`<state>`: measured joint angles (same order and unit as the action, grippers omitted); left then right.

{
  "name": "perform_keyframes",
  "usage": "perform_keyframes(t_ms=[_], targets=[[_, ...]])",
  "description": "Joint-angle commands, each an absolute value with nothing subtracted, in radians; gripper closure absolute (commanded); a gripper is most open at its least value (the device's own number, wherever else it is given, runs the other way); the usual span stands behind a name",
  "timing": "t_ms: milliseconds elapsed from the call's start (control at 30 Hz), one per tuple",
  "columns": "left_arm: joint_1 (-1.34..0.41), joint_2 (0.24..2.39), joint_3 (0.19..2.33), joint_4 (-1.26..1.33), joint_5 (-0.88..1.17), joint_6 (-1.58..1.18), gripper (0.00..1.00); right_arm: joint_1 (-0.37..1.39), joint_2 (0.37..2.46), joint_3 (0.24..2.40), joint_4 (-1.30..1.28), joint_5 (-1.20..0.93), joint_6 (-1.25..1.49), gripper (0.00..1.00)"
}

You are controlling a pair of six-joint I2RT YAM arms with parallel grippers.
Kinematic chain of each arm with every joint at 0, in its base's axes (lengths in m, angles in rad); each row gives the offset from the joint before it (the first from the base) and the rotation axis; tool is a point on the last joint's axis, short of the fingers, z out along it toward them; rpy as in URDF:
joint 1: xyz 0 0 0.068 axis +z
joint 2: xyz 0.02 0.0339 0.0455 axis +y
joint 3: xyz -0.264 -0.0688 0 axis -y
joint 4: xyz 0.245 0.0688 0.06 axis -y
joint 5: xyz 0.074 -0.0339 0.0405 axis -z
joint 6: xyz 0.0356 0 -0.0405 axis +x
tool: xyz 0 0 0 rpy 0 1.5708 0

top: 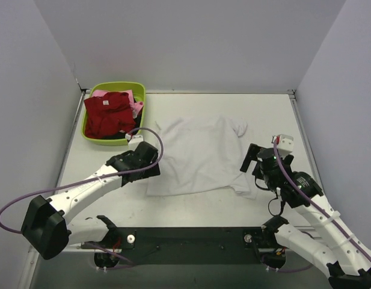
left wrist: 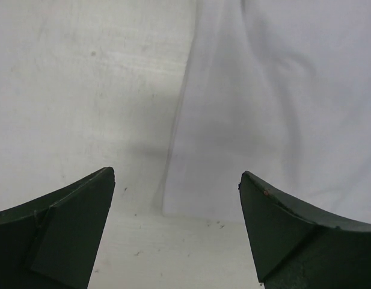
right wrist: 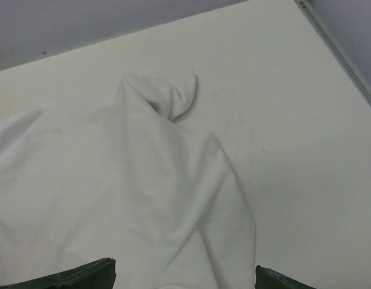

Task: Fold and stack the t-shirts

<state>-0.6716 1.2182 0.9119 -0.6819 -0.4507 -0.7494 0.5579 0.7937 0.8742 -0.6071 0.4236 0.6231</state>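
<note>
The task is barely under way: nothing is folded and there is no stack. The white shirt [top: 197, 156] lies spread out at the middle of the desk [top: 269, 114], collar end toward 12 o'clock and hem toward 6. It is mostly flat, though the sleeve [right wrist: 167, 96] at its 2 o'clock corner is curled over on itself and the cloth at its 4 o'clock corner is rumpled. The red shirt [top: 107, 113] is heaped in the green basin [top: 143, 96] at the desk's 10 o'clock, with the pink shirt [top: 137, 106] showing at its far edge. Something dark shows under them, and I cannot tell whether it is another garment. The left arm [top: 83, 188] reaches to the white shirt's 8 o'clock corner. In its wrist view the jaws stand wide apart and hold nothing, with the shirt's side edge and hem corner [left wrist: 167, 208] lying between the two fingers [left wrist: 71, 235]. The right arm [top: 296, 189] is at the shirt's 4 o'clock. Its jaws are also spread and empty, with only the fingertips [right wrist: 83, 278] showing at the bottom of its wrist view, above the cloth. What is left is every fold of the white shirt, then taking out, spreading and folding the red and pink ones, and stacking all three.
</note>
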Motion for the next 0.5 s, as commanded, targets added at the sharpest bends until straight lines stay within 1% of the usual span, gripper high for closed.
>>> perform_keyframes(t_ms=[0, 133, 233, 433, 467], targets=[[-0.712, 1.143, 0.812, -0.709, -0.434, -0.923, 0.08, 0.583, 0.721, 0.831, -0.71, 0.391, 0.71, 0.0], [-0.749, 1.137, 0.723, -0.707, -0.402, -1.006, 0.11, 0.595, 0.689, 0.801, -0.738, 0.371, 0.73, 0.0], [-0.785, 1.146, 0.697, -0.701, -0.396, -1.041, 0.12, 0.598, 0.672, 0.785, -0.739, 0.359, 0.735, 0.01], [-0.822, 1.172, 0.634, -0.617, -0.356, -1.072, 0.16, 0.609, 0.669, 0.772, -0.739, 0.344, 0.735, 0.02], [-0.828, 1.187, 0.63, -0.606, -0.354, -1.077, 0.2, 0.609, 0.664, 0.77, -0.739, 0.344, 0.735, 0.02]])
